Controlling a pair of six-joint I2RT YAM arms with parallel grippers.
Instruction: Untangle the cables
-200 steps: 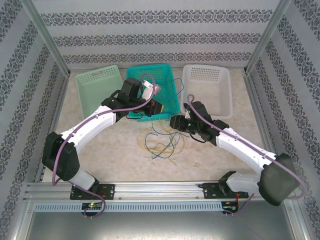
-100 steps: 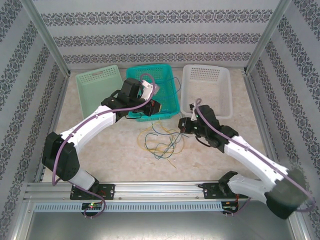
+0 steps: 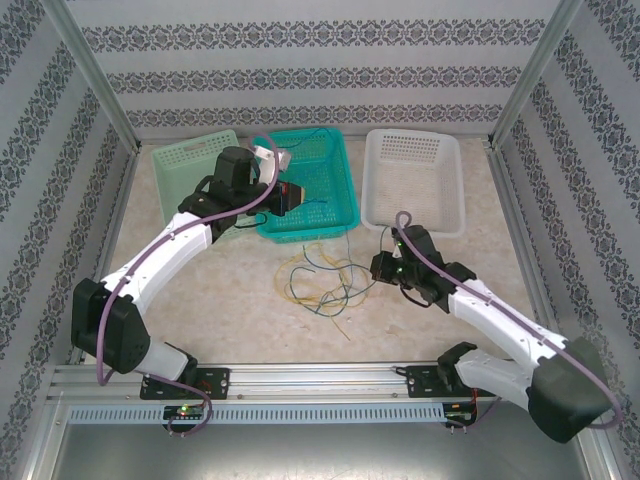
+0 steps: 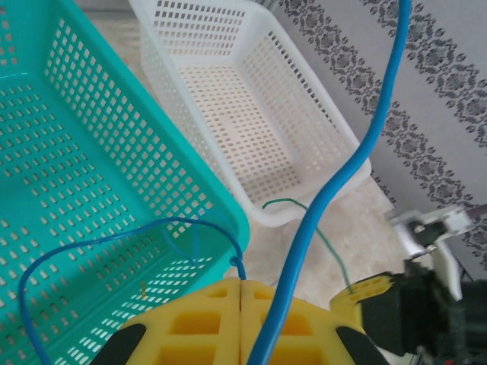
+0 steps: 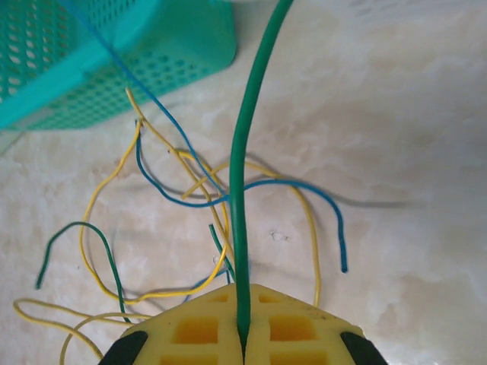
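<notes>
The left gripper point(image 4: 240, 287) clamped one blue cable point(image 4: 358, 163) over the teal basket point(image 4: 91, 152), middle of three; the right gripper point(image 5: 243, 295) clamped one green cable point(image 5: 247, 129) in front of it.

Tangled cables point(image 3: 318, 282), left end effector point(image 3: 291, 195) over teal basket point(image 3: 347, 185), right end effector point(image 3: 381, 266) nearby

Table point(image 3: 230, 290): pale marbled top. You'll find the loose cables point(image 3: 320, 280), yellow, blue and dark green, lying on it just ahead of the right gripper point(image 3: 380, 266) jaws. Teal basket point(image 3: 310, 228) sits under the left gripper point(image 3: 290, 195) jaws; white basket point(image 3: 420, 222) ahead of them, light green basket point(image 3: 175, 170) behind, all three standing on the top.
</notes>
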